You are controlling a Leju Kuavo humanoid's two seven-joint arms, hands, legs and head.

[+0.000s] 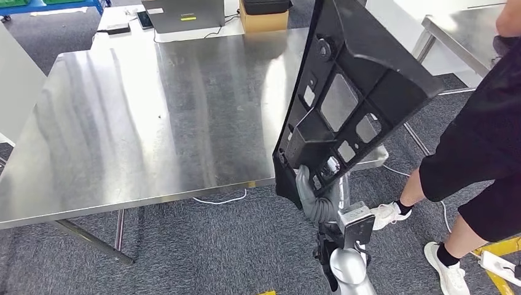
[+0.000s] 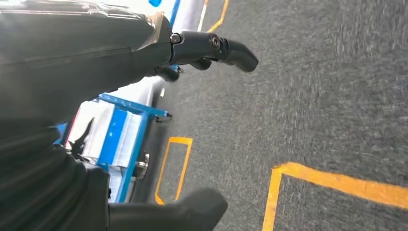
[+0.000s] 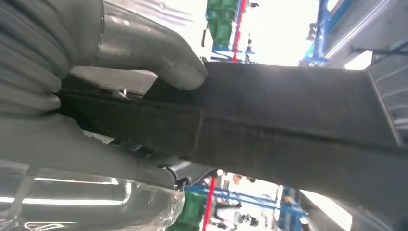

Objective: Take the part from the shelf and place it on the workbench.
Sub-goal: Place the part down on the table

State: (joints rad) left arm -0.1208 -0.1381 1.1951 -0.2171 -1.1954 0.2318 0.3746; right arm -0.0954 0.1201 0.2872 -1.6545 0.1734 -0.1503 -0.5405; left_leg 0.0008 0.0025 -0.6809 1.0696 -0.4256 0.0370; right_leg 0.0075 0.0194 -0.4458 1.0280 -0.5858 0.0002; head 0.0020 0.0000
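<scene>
My right hand (image 1: pixel 321 195) is nearest, low at about five o'clock in my head view, and it is clamped on the bottom end of the part (image 1: pixel 351 92). My right wrist view shows the thumb (image 3: pixel 178 72) pressed on the black edge of the part (image 3: pixel 288 125), with the rest of the hand closed beneath it. The part is a long black plastic panel with moulded ribs and several cut-out windows. It stands nearly upright, leaning toward one o'clock, and its upper end overhangs the right side of the workbench (image 1: pixel 160 110). It is off the shelf but not yet set down.

My left hand (image 2: pixel 211 48) hangs at my side over grey carpet with yellow floor tape (image 2: pixel 337 180). Its fingers are apart and hold nothing.

I judge I am carrying the part in over the steel top. To do it well I should keep the grip firm, since the tall panel levers hard on one low hold. I should swing it toward ten o'clock, over the bare middle of the bench. Then I should tip it down flat slowly, so the lower edge meets the steel first, and let go only once it is resting.

A person (image 1: pixel 485 141) in dark clothes stands close at three o'clock, so the swing should go away from them. Beyond the bench at twelve o'clock sit a grey laptop with a yellow label (image 1: pixel 188 17), too small to read, and a cardboard box (image 1: pixel 264 21). I can read no writing on the part.
</scene>
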